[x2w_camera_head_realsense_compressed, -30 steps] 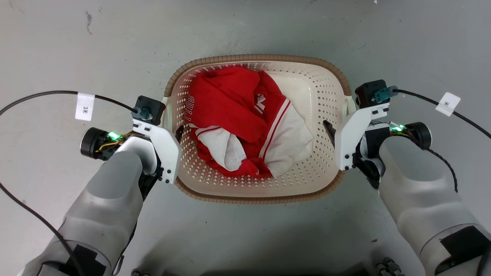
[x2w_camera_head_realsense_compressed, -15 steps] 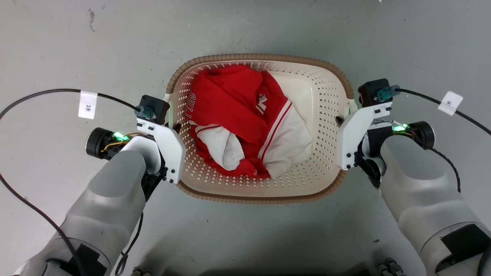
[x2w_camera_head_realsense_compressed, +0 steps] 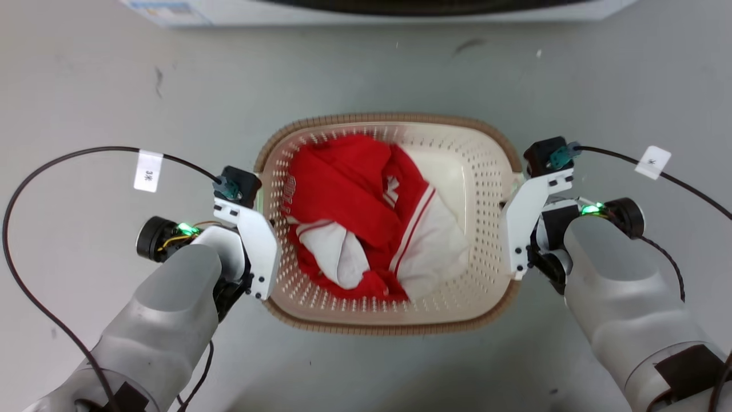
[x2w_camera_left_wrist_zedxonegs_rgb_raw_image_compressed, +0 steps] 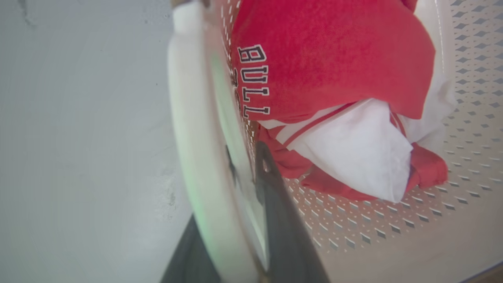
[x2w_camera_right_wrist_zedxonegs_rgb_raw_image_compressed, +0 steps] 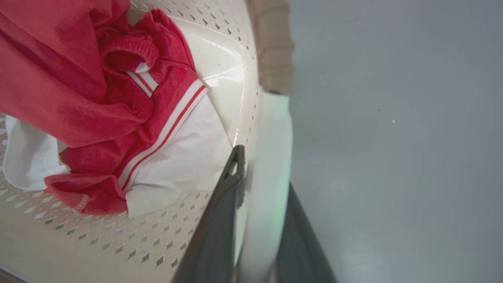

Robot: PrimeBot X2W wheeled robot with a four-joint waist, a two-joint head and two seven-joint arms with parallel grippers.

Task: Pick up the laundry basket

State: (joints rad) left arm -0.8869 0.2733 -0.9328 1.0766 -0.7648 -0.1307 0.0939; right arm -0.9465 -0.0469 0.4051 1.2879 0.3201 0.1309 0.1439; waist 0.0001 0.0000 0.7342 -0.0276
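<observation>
left claw (x2w_camera_left_wrist_zedxonegs_rgb_raw_image_compressed: 235, 173) and right claw (x2w_camera_right_wrist_zedxonegs_rgb_raw_image_compressed: 263, 173) each pinched on a laundry basket (x2w_camera_head_realsense_compressed: 389, 330) side handle, forearms angled inward.

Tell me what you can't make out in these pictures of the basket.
Appliance, head view: cut off by the top edge.
Basket underside, head view: hidden by the basket itself, so whether it is lifted is unclear.
Left pincer outer fingertip, left wrist view: behind the blurred handle.
Shirt lettering after BULL, left wrist view: tucked under a fold.
</observation>
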